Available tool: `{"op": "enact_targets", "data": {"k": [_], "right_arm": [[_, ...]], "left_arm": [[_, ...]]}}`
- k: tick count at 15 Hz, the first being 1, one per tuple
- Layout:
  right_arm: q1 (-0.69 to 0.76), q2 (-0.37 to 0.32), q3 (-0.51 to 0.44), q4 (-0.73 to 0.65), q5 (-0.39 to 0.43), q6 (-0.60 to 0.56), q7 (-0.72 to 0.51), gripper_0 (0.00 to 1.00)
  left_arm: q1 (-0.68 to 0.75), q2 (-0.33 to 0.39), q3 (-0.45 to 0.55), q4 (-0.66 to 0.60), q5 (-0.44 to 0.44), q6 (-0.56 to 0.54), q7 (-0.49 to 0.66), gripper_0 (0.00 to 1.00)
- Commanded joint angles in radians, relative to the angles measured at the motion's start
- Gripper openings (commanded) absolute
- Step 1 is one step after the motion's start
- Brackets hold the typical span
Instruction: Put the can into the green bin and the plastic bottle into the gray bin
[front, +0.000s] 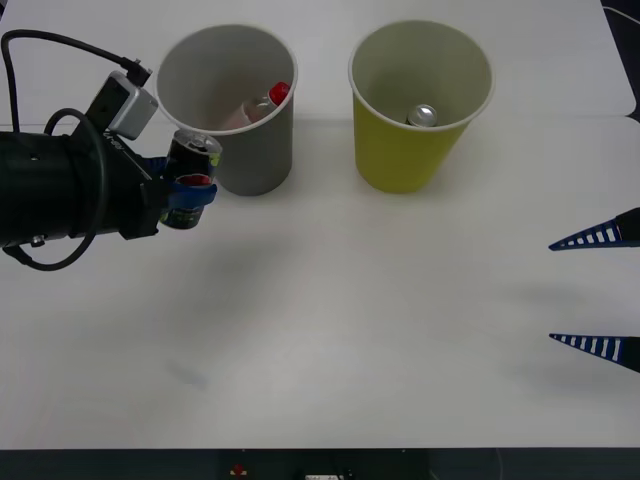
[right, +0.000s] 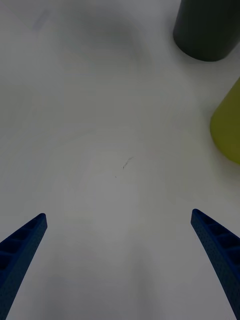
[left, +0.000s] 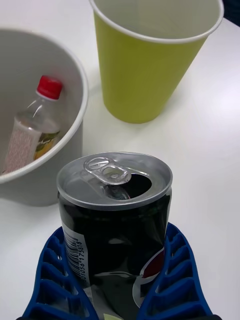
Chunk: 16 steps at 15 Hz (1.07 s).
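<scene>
clearly the left gripper clamps the can, barcode digits "056 175818" legible; right gripper spread empty.

white table; second silver-topped can inside yellow-green cup.

I take this for a lab test bench: I look down on a plain white table carrying just two paper bins, gray at eleven o'clock, green at one o'clock.
</scene>
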Motion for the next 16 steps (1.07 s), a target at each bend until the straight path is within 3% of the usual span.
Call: {"op": "enact_targets", "data": {"k": [1, 2, 5, 9, 16], "right_arm": [[0.0, 0.0, 0.0, 0.0, 0.0, 0.0, 0.0, 1.0], [0.0, 0.0, 0.0, 0.0, 0.0, 0.0, 0.0, 1.0], [0.0, 0.0, 0.0, 0.0, 0.0, 0.0, 0.0, 1.0], [0.0, 0.0, 0.0, 0.0, 0.0, 0.0, 0.0, 1.0], [0.0, 0.0, 0.0, 0.0, 0.0, 0.0, 0.0, 1.0]], "left_arm": [[-0.125, -0.022, -0.062, 0.091, 0.005, -0.029, 0.0, 0.0], [-0.18, -0.048, -0.065, 0.123, 0.0, -0.078, 0.001, 0.0], [-0.32, -0.116, -0.073, 0.186, -0.046, -0.092, 0.0, 0.0], [-0.423, -0.117, -0.189, 0.209, -0.099, -0.092, 0.109, 0.0], [-0.659, -0.143, -0.285, 0.453, -0.102, -0.092, 0.109, 0.0]]}}
